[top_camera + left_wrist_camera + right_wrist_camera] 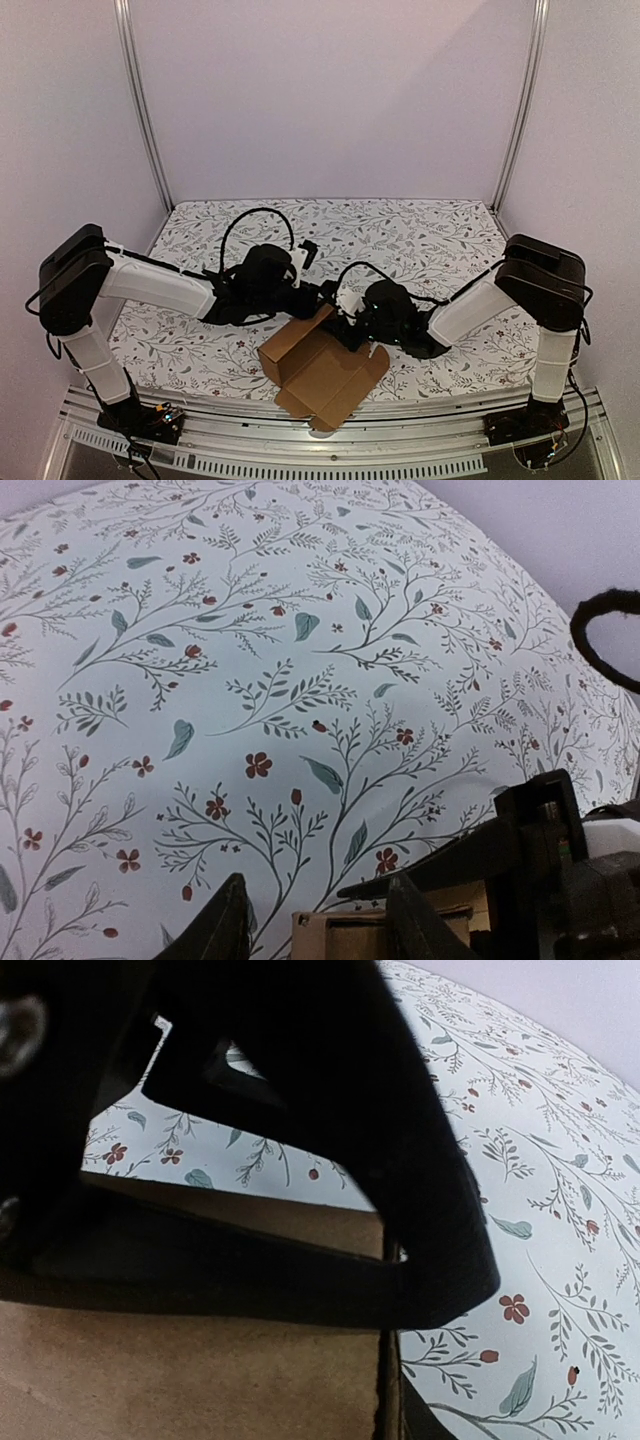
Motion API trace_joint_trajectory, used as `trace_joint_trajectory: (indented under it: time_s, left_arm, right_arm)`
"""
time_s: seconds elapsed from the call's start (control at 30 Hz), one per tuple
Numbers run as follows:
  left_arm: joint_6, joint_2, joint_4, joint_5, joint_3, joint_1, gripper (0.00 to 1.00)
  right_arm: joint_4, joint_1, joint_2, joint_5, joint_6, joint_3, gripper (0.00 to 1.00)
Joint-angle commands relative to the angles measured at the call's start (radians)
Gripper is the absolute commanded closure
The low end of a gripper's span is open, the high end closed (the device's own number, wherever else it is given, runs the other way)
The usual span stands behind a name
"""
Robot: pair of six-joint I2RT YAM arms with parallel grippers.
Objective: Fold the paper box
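The paper box is a brown cardboard piece, partly raised into an open carton, lying at the table's near edge with its flaps spread. My left gripper reaches to its far corner. In the left wrist view the gripper has its fingers apart, with a cardboard edge rising between them and a gap beside the left finger. My right gripper is at the box's far right flap. Its wrist view shows a brown panel close up, crossed by a large black shape that hides the jaws.
The floral tablecloth covers the table back to the white walls. Metal posts stand at the rear corners. A black cable loops above the left wrist. The metal rail runs along the near edge.
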Motion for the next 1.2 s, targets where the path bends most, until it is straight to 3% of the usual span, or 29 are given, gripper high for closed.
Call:
trace_joint_trajectory:
  time_s: [0.0,0.5,0.67,0.9,1.03,1.17]
  left_arm:
    - [0.008,0.024,-0.067,0.003,0.003,-0.009,0.55]
    - [0.008,0.028,-0.103,0.009,0.024,-0.011,0.55]
    - [0.012,0.025,-0.111,0.004,0.028,-0.011,0.55]
    - [0.008,0.027,-0.115,0.005,0.031,-0.012,0.55]
    - [0.008,0.031,-0.116,0.004,0.036,-0.012,0.55]
    - [0.007,0.036,-0.12,0.004,0.04,-0.014,0.55]
  right_arm:
    - [0.09,0.002,0.06,0.075,0.032,0.025,0.7]
    - [0.152,0.002,0.105,0.095,0.051,0.049,0.77]
    - [0.152,0.002,0.113,0.079,0.053,0.05,1.0]
    - [0.161,0.002,0.114,0.071,0.055,0.04,1.0]
    - [0.162,0.002,0.108,0.081,0.06,0.033,0.75]
    - [0.161,0.003,0.102,0.09,0.052,0.018,0.66]
